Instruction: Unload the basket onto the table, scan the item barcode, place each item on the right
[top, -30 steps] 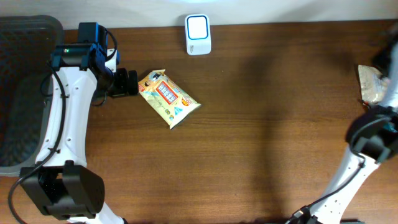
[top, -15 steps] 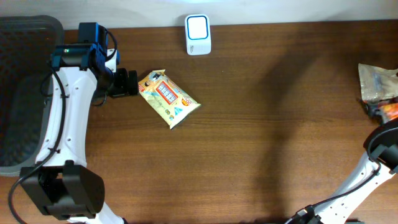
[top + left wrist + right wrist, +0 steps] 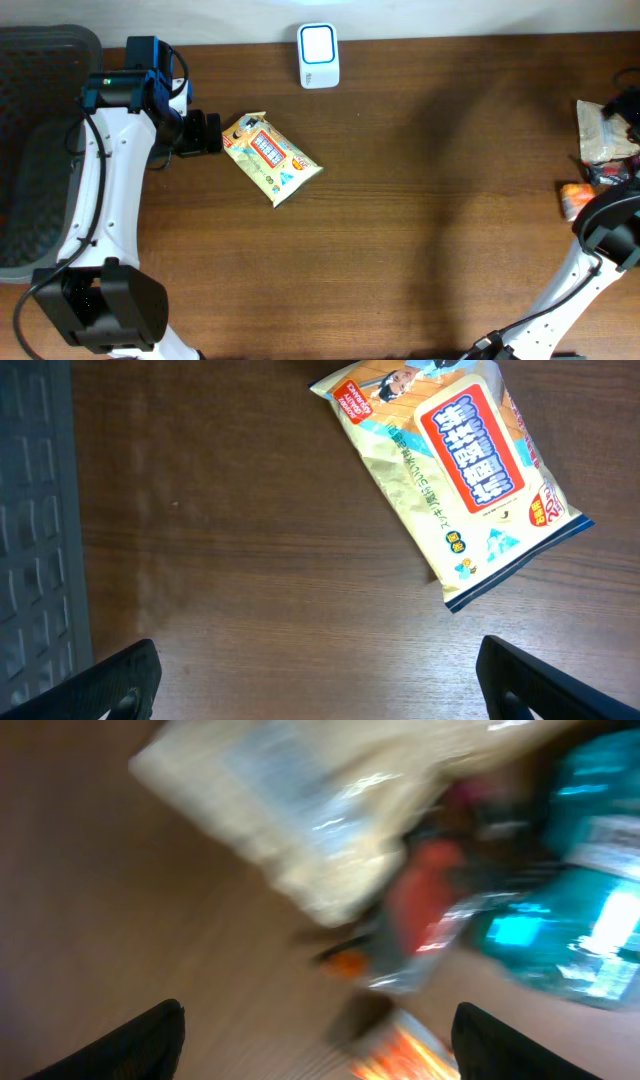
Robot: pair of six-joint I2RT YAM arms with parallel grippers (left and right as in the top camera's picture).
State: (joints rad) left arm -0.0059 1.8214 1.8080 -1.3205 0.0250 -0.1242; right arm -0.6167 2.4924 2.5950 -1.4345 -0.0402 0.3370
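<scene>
Right hand [image 3: 318,1055] elsewhere; snack packet [image 3: 271,157] diagonal

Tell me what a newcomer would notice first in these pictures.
The yellow foil snack packet with a red label lies slanted on the dark wooden table, beside the open left gripper. A white rectangular scanner sits at the far edge, and a jumble of packets crowds the right edge.

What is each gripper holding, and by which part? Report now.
Nothing. The left gripper is open, with the snack bag lying on the table beyond it. The right gripper is open above blurred packets.
</scene>
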